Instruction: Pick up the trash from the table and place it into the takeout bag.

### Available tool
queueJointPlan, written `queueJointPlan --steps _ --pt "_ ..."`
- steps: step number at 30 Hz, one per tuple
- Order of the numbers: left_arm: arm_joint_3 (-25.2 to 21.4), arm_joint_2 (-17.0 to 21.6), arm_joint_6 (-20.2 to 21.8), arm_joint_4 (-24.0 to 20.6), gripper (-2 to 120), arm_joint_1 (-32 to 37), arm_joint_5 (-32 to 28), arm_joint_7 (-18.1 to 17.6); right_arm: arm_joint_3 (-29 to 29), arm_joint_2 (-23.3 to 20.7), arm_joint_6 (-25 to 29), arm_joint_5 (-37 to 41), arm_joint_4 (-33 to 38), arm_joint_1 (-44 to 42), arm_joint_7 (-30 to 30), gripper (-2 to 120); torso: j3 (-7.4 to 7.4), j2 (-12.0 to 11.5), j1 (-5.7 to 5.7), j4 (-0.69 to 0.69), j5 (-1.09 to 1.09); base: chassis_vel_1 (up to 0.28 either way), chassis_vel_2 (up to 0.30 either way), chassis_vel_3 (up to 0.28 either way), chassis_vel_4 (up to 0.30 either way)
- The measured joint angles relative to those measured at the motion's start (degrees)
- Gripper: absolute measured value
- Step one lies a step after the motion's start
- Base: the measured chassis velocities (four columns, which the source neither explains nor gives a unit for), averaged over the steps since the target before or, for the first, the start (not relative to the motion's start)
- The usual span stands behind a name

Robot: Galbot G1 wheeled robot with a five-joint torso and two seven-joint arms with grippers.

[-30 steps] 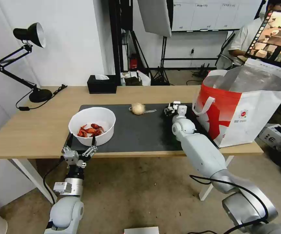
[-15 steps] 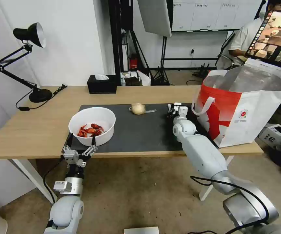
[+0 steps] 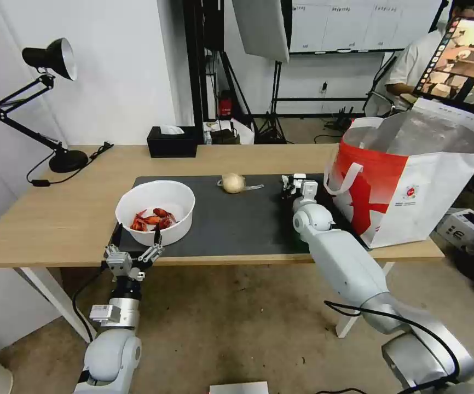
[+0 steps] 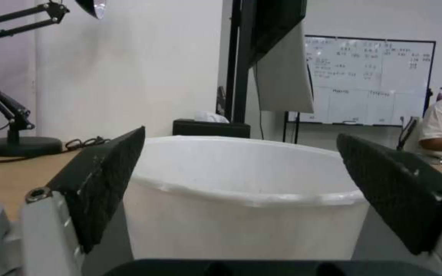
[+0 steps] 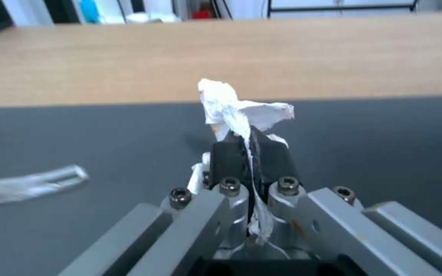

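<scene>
- Tabletop of light wood carries a dark mat, and all the trash lies on this mat.
- Takeout bag stands upright at the right end of the tabletop, with its mouth open to the top and one white handle hanging on the red front.
- White bowl with red shells sits at the near left corner of the mat. The left end effector waits just in front of it at the table edge, fingers spread wide, holding nothing; in the left wrist view the bowl wall stands between the two pads.
- Beige lump in clear wrap rests at the far edge of the mat, well apart from both arms.
- Right end effector is over the mat, near the bag's red side, with fingers closed tight on the crumpled tissue, which sticks out above the tips.
- To do this step well, I think the arm should go up first until it is clearly higher than the bag rim, then move over the mouth and only there let go. The tissue is light and may cling to the pads or catch on the handle, so the release should be well inside the opening.
</scene>
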Motion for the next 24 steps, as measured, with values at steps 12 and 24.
queueJointPlan --steps 12,24 --pt "-0.2 0.1 0.2 -0.7 100 0.1 -1.2 0.0 -3.8 -6.1 0.0 3.7 16.6 -2.5 -2.6 0 0.00 0.0 0.00 0.00 0.00 0.000 0.000 0.000 0.000" --pt "-0.2 -0.4 0.2 -1.6 100 0.8 -1.3 0.0 -2.7 -12.0 0.4 4.8 30.5 -2.9 -5.2 0 0.00 0.0 0.00 0.00 0.00 0.000 0.000 0.000 0.000"
